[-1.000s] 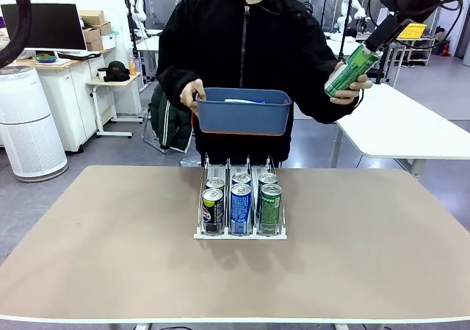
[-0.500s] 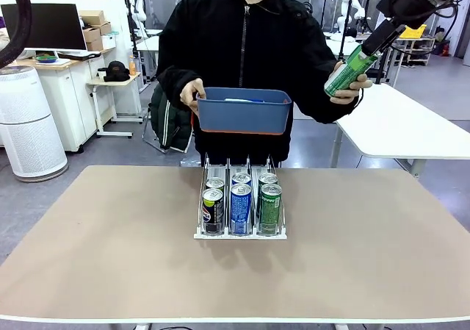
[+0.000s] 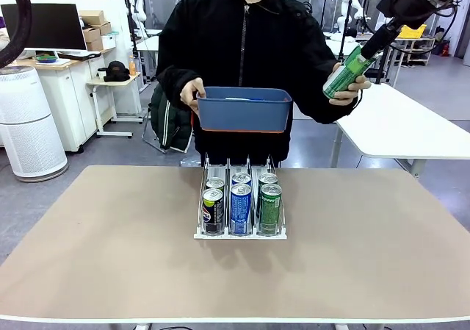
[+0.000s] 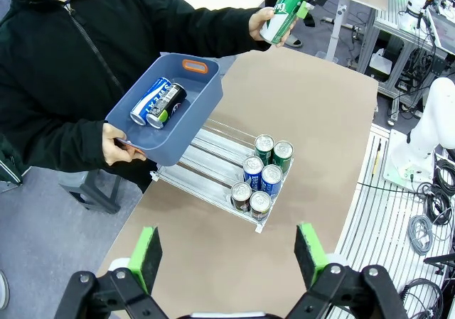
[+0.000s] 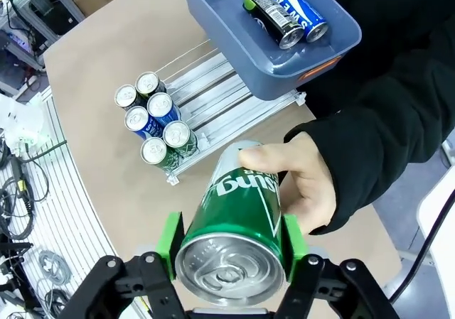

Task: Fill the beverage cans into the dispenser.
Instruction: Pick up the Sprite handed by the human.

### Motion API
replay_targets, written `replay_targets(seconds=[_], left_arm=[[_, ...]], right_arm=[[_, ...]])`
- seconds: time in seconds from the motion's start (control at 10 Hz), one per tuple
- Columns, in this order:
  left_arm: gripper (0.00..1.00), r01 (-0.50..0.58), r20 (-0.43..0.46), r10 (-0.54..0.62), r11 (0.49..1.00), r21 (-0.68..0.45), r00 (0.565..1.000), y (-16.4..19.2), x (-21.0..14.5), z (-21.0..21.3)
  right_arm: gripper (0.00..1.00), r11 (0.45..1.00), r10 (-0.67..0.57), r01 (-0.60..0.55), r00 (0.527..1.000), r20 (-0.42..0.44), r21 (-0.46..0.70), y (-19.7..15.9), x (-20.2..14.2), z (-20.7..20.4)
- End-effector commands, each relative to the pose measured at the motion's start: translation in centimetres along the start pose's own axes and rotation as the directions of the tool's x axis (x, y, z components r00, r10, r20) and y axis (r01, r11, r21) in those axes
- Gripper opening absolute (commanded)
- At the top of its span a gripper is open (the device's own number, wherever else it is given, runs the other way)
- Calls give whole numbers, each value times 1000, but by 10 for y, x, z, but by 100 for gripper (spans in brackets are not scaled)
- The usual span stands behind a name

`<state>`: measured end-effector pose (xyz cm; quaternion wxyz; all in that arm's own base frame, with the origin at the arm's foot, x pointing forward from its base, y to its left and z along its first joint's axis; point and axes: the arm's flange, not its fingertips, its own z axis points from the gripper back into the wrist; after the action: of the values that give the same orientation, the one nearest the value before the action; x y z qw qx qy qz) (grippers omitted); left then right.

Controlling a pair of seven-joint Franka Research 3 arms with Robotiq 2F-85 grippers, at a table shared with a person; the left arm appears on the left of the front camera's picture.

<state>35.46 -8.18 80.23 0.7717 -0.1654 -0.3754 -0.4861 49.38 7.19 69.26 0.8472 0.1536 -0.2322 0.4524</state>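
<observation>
— What takes up the most room?
— A tan tabletop (image 3: 367, 271). Behind its far edge stands a person (image 3: 250, 51) in a black jacket, one hand (image 3: 192, 92) gripping a blue bin (image 3: 244, 115) held up above the tabletop.

— And where is the dispenser?
— The dispenser (image 3: 240, 235) stands at the middle of the tabletop, just below the bin. Its three lanes each hold two beverage cans (image 3: 241, 209) at the robot's end: dark on the left, blue in the middle, green on the right.

— What are the arms doing?
— High at the right, the person's other hand (image 3: 352, 86) holds out a tilted green can (image 3: 345, 74). The right gripper (image 5: 231, 251) has its jaws pinching the can's silver-topped end, green pads pressed to either side, while the person's fingers wrap the body. The left gripper (image 4: 227, 251) hangs high over the tabletop, jaws spread wide.

— Anything in the bin?
— A blue-and-white can (image 5: 295, 6) and a dark can (image 5: 274, 13), lying side by side.
</observation>
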Motion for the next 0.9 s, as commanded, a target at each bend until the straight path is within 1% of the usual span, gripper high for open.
replay_targets(seconds=[0.0, 0.1, 0.2, 0.3, 0.4, 0.5, 0.6, 0.7, 0.8], left_arm=[[100, -2, 4, 2, 1000, -11, 1000, 0, -1, 0], [100, -2, 4, 2, 1000, -11, 1000, 0, -1, 0], [100, -2, 4, 2, 1000, -11, 1000, 0, -1, 0], [100, -2, 4, 2, 1000, -11, 1000, 0, -1, 0], [100, -2, 4, 2, 1000, -11, 1000, 0, -1, 0], [100, -2, 4, 2, 1000, -11, 1000, 0, -1, 0], [100, -2, 4, 2, 1000, -11, 1000, 0, -1, 0], [100, -2, 4, 2, 1000, -11, 1000, 0, -1, 0], [100, -2, 4, 2, 1000, -11, 1000, 0, -1, 0]], right_arm=[[42, 1000, 10, -11, 1000, 27, 12, -3, -5, -2], [60, 1000, 13, -13, 999, 32, 13, -4, -5, -2], [22, 1000, 17, -17, 999, 31, 13, -3, -4, -2], [47, 1000, 26, -26, 999, 27, 15, -2, -5, -1], [3, 999, 28, -28, 999, 37, 16, -2, -5, 1], [28, 999, 30, -31, 999, 45, 14, -2, -5, 2], [0, 999, 39, -40, 999, 37, 24, 0, -7, 2], [9, 998, 46, -47, 998, 38, 30, -2, -7, 3], [0, 998, 34, -36, 999, 25, 60, -1, -9, 3]])
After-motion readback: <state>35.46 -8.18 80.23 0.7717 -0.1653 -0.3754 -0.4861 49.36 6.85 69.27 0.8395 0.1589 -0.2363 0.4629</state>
